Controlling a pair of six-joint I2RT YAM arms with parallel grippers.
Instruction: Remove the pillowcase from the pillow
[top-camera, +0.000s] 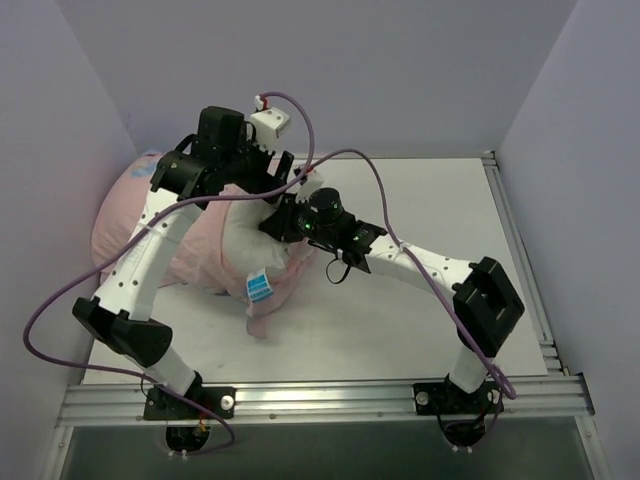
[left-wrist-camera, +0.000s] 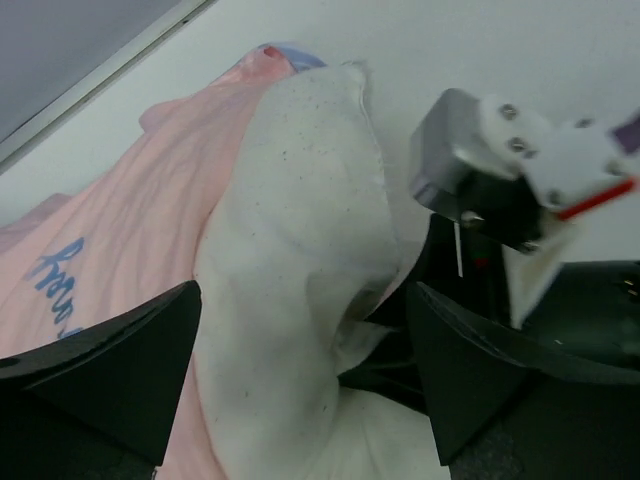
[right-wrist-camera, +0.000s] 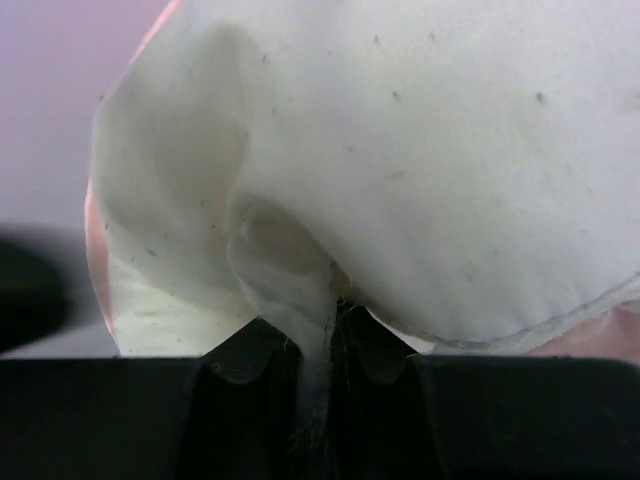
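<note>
Hazard assessment: the right pincer (right-wrist-camera: 320, 330) is clamped on a thin pinched fold of the pillow (top-camera: 262, 255). So little material sits between its tips that a firm pull could let the fold slip out. The left pincer (left-wrist-camera: 305, 330) stands wide apart and holds nothing. Its fingers straddle the bared white corner of the pillow, with the pillowcase (top-camera: 125, 215) lying just to one side. Closing in this position would probably catch white ticking instead of pink fabric, and both arms would then be holding the same item. While the pillowcase is unrestrained, any pull by the right arm is likely to drag cover and filling along together without separating them. The two pincers also work very near each other above the open end, so a careless approach risks contact between them. Location and orientation: the pillow lies on the left half of the surface (top-camera: 430, 300). In the overhead view its long axis runs from the far left to the near centre. The covered end lies toward the left wall, and the bared end, carrying the label (top-camera: 260, 287), points toward the middle of the surface. The mouth of the pillowcase therefore faces the centre, and removal should run along that axis toward the left.
</note>
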